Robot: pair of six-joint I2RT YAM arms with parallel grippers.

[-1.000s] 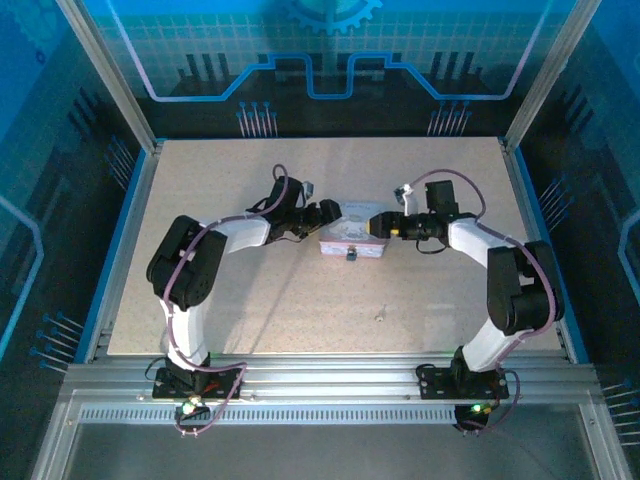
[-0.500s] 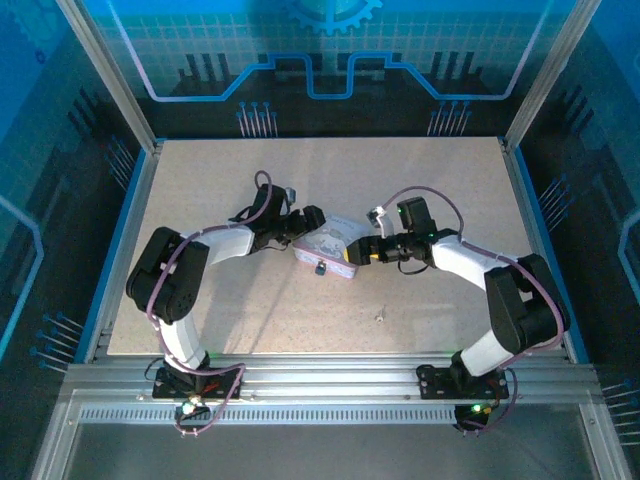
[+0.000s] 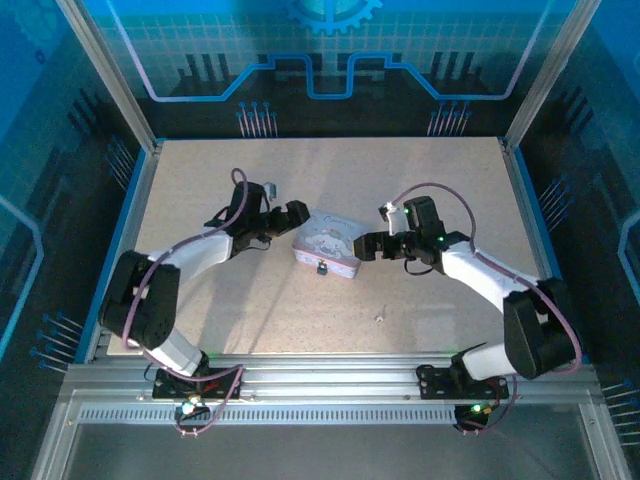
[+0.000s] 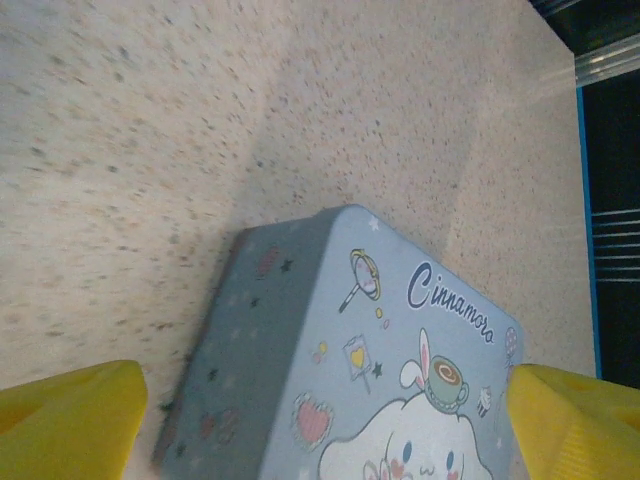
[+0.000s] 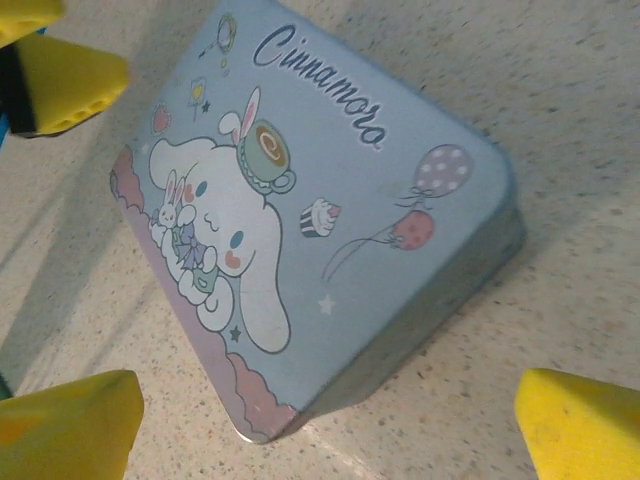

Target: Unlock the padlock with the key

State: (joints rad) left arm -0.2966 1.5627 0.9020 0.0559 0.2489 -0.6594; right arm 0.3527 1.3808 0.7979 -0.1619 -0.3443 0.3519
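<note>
Left hand (image 3: 293, 214), right hand (image 3: 363, 245) beside lidded tin (image 3: 328, 244)

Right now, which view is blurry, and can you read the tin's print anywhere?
Left wrist: the table streaks soft at upper left, though the cartoon tin is readable. Right wrist: tin print crisp, shadow falling to its left. Top external: even light, padlock just a dark speck.
</note>
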